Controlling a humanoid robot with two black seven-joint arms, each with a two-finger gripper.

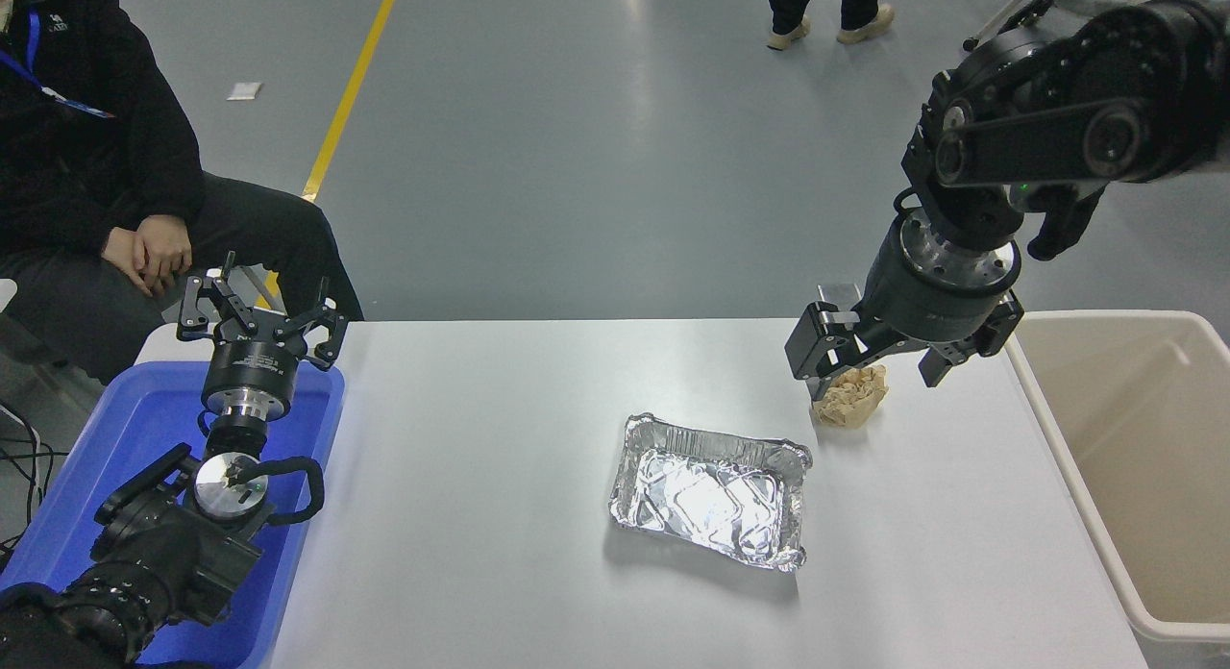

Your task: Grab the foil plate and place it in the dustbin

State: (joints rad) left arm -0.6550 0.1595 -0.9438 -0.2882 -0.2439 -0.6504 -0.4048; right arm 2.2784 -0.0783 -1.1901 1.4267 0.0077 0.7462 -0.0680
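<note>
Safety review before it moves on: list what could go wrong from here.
1. The right gripper hangs open over the tan paper wad, not the foil plate; it may grab the wrong item.
2. The thin crinkled plate could crush or slip when pinched.
3. Swinging toward the dustbin, the arm might strike its rim.

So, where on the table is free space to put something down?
Widest bare patch: between the blue bin and the foil plate. A narrower strip lies between plate and dustbin. Crowded: far right, where the right gripper hangs over the paper wad.
</note>
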